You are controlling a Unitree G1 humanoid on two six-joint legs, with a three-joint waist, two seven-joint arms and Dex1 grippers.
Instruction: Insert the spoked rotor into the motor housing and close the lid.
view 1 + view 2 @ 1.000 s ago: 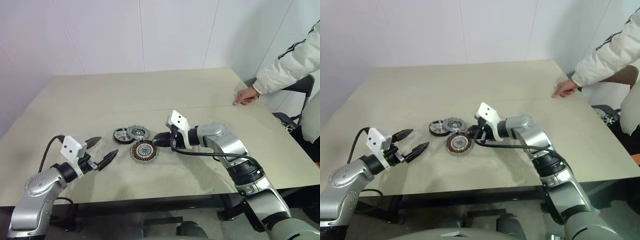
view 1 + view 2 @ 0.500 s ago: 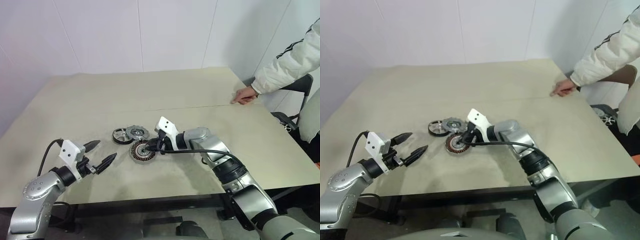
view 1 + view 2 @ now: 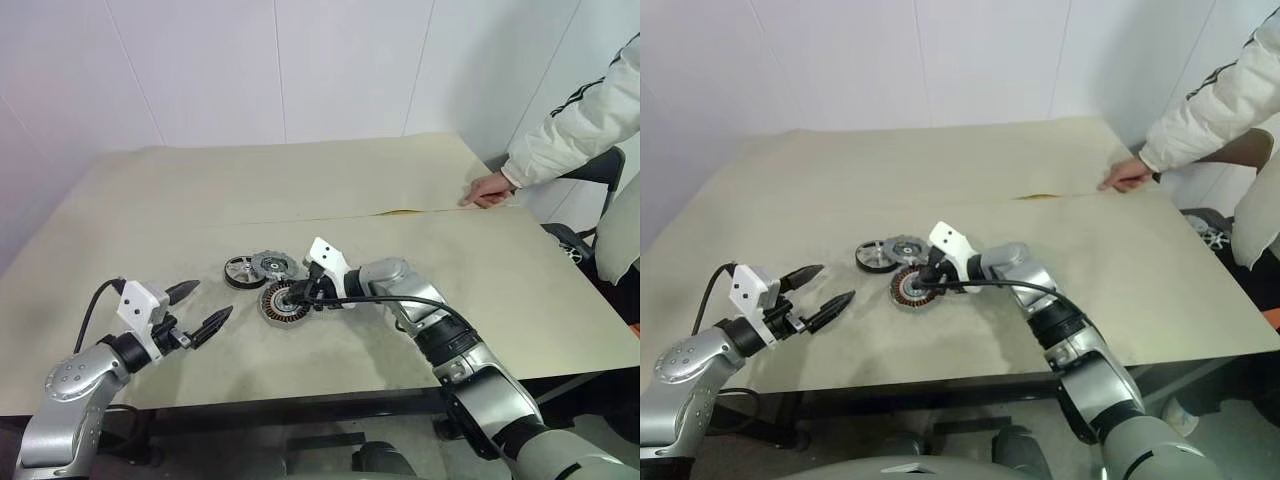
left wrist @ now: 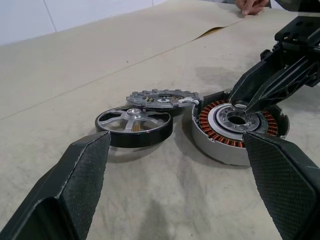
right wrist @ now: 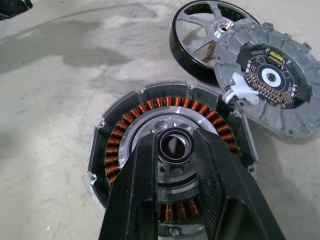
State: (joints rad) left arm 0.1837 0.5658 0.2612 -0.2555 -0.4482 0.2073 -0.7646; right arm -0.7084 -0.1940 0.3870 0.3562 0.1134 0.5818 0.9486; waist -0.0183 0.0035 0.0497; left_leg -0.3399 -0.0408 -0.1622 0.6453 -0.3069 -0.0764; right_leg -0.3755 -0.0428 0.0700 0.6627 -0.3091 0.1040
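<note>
Right gripper jaws grasp a small metal ring over the hub of the copper-wound housing; tilted, it could jam. Left gripper, near the housing, jaws released. Just beside the housing: spoked rotor, its rim under the notched grey lid, on the matte tabletop.

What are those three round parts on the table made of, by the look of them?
The motor housing looks like cast silver metal, with shiny copper-coloured wire coils ringed around its hub. The spoked rotor seems metal too: bright brushed spokes inside a glossy black rim. The lid looks like dull grey cast metal, ribbed, with a dark circuit-board-like centre.
</note>
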